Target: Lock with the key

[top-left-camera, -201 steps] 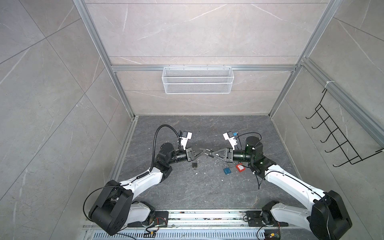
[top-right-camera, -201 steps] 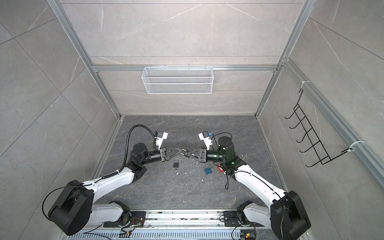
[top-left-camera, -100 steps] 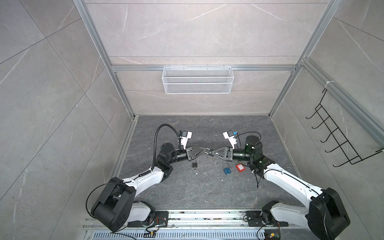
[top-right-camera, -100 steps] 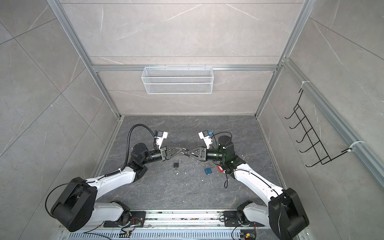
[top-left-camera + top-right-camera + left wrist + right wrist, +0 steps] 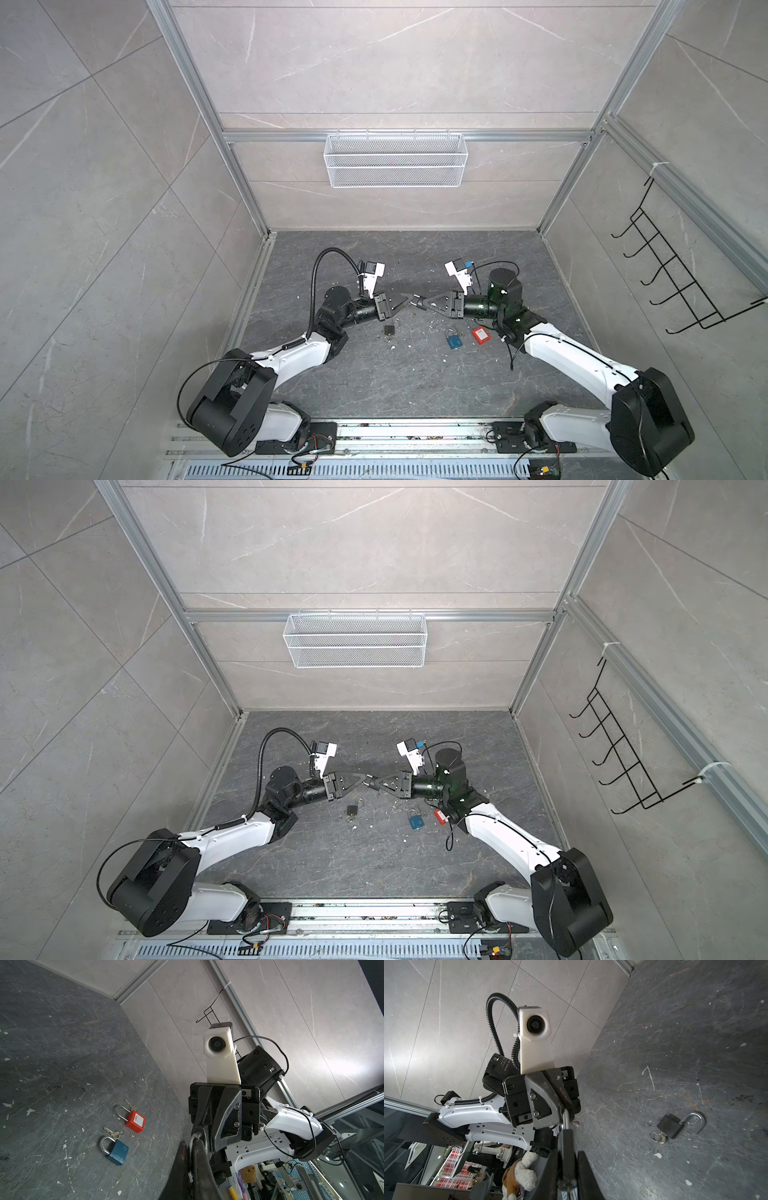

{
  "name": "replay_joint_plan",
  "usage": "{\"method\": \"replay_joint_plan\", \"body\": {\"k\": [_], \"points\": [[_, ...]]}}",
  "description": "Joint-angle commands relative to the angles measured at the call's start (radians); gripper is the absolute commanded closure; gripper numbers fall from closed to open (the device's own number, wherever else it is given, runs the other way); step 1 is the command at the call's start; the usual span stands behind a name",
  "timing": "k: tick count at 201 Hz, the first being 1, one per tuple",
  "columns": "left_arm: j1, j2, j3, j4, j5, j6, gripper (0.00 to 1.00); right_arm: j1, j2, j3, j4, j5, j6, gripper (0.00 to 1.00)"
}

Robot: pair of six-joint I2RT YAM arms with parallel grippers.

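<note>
In both top views the left gripper (image 5: pixel 414 300) and the right gripper (image 5: pixel 420 303) meet tip to tip above the dark grey stone floor (image 5: pixel 395 395). A small black padlock (image 5: pixel 390 330) lies on the floor near them, a ringed key at its base. A blue padlock (image 5: pixel 454 340) and a red padlock (image 5: pixel 480 335) lie side by side near the right arm. In the left wrist view the left gripper (image 5: pixel 191 1145) has its fingers pressed together; whether they pinch anything I cannot tell. In the right wrist view the right gripper (image 5: pixel 566 1157) is clamped on a slim silver metal piece (image 5: pixel 566 1121) that reaches the left gripper's tip. The black padlock (image 5: pixel 668 1125) lies apart from both, its silver shackle swung open.
</note>
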Motion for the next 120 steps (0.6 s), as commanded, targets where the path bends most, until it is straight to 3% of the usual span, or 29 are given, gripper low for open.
{"method": "replay_joint_plan", "body": {"k": [1,39,79,98,120], "points": [[-0.12,-0.013,0.05,0.046,0.22,0.036,1.0,0.023,0.044,0.058,0.098,0.049,0.006,1.0],[-0.147,-0.026,0.066,-0.009,0.258,0.082,1.0,0.023,0.081,0.072,0.129,0.052,0.012,1.0],[-0.15,-0.044,0.067,-0.096,0.221,0.129,1.0,0.023,0.104,0.072,0.145,0.048,0.013,1.0],[-0.15,-0.048,0.064,-0.104,0.201,0.139,0.86,0.023,0.101,0.061,0.144,0.048,0.01,1.0],[-0.15,-0.045,0.07,-0.104,0.197,0.136,0.85,0.023,0.095,0.048,0.145,0.049,0.007,1.0]]}}
